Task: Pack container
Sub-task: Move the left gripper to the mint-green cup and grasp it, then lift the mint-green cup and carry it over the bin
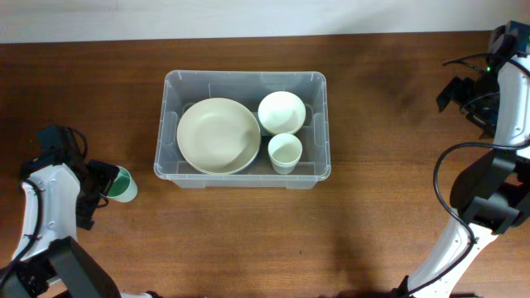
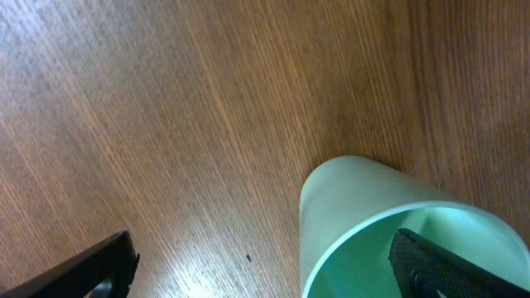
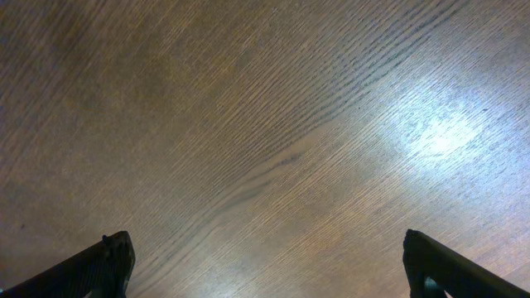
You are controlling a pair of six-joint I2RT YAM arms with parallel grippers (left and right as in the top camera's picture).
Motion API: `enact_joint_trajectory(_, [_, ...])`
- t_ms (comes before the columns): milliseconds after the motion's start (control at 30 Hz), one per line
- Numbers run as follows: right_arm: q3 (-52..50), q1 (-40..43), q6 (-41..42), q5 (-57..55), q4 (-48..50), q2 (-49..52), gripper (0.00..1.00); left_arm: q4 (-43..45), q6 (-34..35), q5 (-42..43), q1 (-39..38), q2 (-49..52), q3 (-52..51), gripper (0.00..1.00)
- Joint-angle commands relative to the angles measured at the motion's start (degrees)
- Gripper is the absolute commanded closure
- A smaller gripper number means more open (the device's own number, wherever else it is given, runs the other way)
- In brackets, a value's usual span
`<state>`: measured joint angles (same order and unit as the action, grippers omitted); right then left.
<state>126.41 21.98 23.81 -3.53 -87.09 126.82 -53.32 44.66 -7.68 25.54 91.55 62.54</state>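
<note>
- While the left gripper [image 2: 261, 248] stands with its jaws spread wide, the right-hand finger [image 2: 435, 265] in the left wrist view sits inside the mouth of a pale green cup [image 2: 364, 211], and the other finger lies far off at the lower left of that frame, over bare wood.
- The jaws are not pressed on the cup's wall; a broad gap shows between its near side and the outer finger.
- Seen from overhead, the left gripper [image 1: 108, 182] and the green cup [image 1: 124, 184] are at the left edge of the frame, a little below the middle.
- The right gripper [image 3: 265, 248] also has its jaws wide apart, with only the wooden table [image 3: 265, 124] between its fingers.
- From overhead, the right gripper [image 1: 451, 93] is at the upper right of the frame, well apart from everything else.
- The container [image 1: 244, 76] stands in the middle of the frame, slightly above centre, between the two arms and touched by neither.
- Inside it, a large cream plate [image 1: 218, 135] fills the left part.
- A white bowl [image 1: 281, 112] sits in the upper right part.
- A white cup [image 1: 285, 152] stands just below the bowl.
</note>
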Motion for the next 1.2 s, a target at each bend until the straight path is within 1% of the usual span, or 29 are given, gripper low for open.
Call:
enact_joint_trajectory(0, [-0.2, 0.2, 0.0, -0.1, 0.0, 0.0, 0.01, 0.7, -2.8, 0.6, 0.2, 1.7, -0.5, 0.01])
enact_joint_trajectory(233, [-0.2, 0.2, 0.0, -0.1, 0.0, 0.0, 0.01, 1.9, -2.8, 3.2, 0.2, 6.8, -0.5, 0.01])
enact_joint_trajectory(267, [-0.2, 0.2, 0.0, -0.1, 0.0, 0.0, 0.01, 1.9, -2.8, 3.4, 0.2, 7.3, -0.5, 0.04])
enact_joint_trajectory(300, [-0.2, 0.2, 0.0, -0.1, 0.0, 0.0, 0.01, 1.9, -2.8, 3.5, 0.2, 7.8, -0.5, 0.17])
enact_joint_trajectory(367, [-0.2, 0.2, 0.0, -0.1, 0.0, 0.0, 0.01, 2.0, -2.8, 3.4, 0.2, 7.8, -0.5, 0.33])
enact_joint_trajectory(400, [-0.2, 0.2, 0.0, -0.1, 0.0, 0.0, 0.01, 2.0, -2.8, 3.4, 0.2, 7.7, -0.3, 0.39])
enact_joint_trajectory(467, [-0.2, 0.2, 0.0, -0.1, 0.0, 0.0, 0.01, 1.8, -2.8, 3.4, 0.3, 7.6, 0.5, 0.43])
enact_joint_trajectory(533, [-0.2, 0.2, 0.0, -0.1, 0.0, 0.0, 0.01, 1.4, -4.1, 3.4, 0.3, 7.5, 2.1, 0.44])
enact_joint_trajectory(600, [-0.2, 0.2, 0.0, -0.1, 0.0, 0.0, 0.01, 0.5, -6.5, 3.4, 0.3, 7.0, 4.6, 0.51])
enact_joint_trajectory(667, [-0.2, 0.2, 0.0, -0.1, 0.0, 0.0, 0.01, -1.2, -7.7, 3.2, 0.3, 6.3, 7.8, 0.68])
enact_joint_trajectory(700, [-0.2, 0.2, 0.0, -0.1, 0.0, 0.0, 0.01, -2.4, -7.7, 3.2, 0.3, 5.9, 9.9, 0.84])
enact_joint_trajectory(733, [-0.2, 0.2, 0.0, -0.1, 0.0, 0.0, 0.01, -3.3, -7.7, 3.2, 0.3, 5.5, 11.7, 0.93])
enact_joint_trajectory(767, [-0.2, 0.2, 0.0, -0.1, 0.0, 0.0, 0.01, -4.5, -7.7, 3.2, 0.3, 5.1, 13.9, 0.99])
enact_joint_trajectory(1000, [-0.2, 0.2, 0.0, -0.1, 0.0, 0.0, 0.01, -12.9, -7.9, 3.7, 0.1, 1.7, 29.6, 0.99])
enact_joint_trajectory(1100, [-0.2, 0.2, 0.0, -0.1, 0.0, 0.0, 0.01, -14.0, -10.3, 5.2, -0.9, -0.7, 37.1, 0.99])
enact_joint_trajectory(1167, [-0.2, 0.2, 0.0, -0.1, 0.0, 0.0, 0.01, -13.5, -14.1, 8.3, -3.5, -3.0, 43.2, 0.99])
